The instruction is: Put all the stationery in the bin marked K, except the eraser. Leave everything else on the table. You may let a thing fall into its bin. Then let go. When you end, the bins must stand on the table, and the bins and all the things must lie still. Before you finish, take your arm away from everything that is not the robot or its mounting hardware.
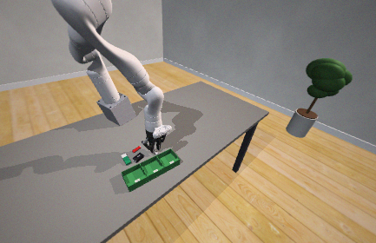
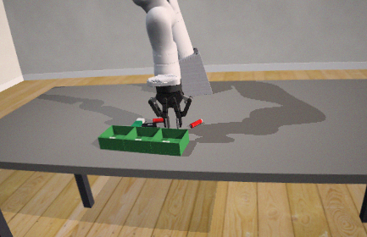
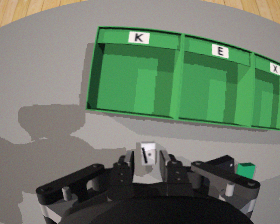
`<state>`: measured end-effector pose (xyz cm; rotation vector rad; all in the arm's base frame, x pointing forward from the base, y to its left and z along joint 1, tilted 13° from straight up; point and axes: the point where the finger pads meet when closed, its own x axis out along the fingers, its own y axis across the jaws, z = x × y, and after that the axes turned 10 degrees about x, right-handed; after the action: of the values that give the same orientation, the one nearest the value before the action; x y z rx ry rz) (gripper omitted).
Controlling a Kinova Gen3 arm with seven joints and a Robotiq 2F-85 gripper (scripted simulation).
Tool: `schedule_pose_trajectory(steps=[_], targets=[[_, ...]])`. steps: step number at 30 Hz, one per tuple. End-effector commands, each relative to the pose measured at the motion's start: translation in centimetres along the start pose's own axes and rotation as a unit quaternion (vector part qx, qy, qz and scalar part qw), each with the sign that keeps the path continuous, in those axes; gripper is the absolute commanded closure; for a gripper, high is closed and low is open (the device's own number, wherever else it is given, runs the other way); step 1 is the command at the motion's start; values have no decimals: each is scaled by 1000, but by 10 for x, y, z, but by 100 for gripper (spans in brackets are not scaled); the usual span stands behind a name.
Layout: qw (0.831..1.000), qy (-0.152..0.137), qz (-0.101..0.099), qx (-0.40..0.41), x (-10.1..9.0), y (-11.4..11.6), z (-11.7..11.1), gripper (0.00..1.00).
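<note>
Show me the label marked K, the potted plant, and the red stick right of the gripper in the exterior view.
K label (image 1: pixel 171 162) (image 2: pixel 165 141) (image 3: pixel 139 37): top, exterior, wrist; white face.
Potted plant (image 1: pixel 326 78): top; leaves.
Red stick (image 2: pixel 197 123): exterior; middle of its red side.

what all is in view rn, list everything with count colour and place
joined bins: three, green, marked K, E, X, on the table
marked block: one, white and black, by the fingertips
red stick: one, beside the black piece
other red stick: one, apart from the rest
black piece: one, behind the bins
two-tone block: one, green and white, beside the black piece
table: one, grey
potted plant: one, green, grey pot, on the wooden floor
arm: one, white, above the table
gripper: one, black, behind the bins
</note>
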<state>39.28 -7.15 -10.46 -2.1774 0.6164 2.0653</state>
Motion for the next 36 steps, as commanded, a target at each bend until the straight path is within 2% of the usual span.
schedule_pose_trajectory(steps=[1, 10, 18, 32, 33, 36], targets=[[1000, 1, 0, 1, 0, 0, -2, 70], [1000, 1, 0, 1, 1, 1, -4, 70], [1000, 1, 0, 1, 12, 1, -3, 70], [1000, 1, 0, 1, 12, 1, -4, 70], [1000, 1, 0, 1, 12, 1, -4, 90], [1000, 1, 0, 1, 12, 1, -4, 90]])
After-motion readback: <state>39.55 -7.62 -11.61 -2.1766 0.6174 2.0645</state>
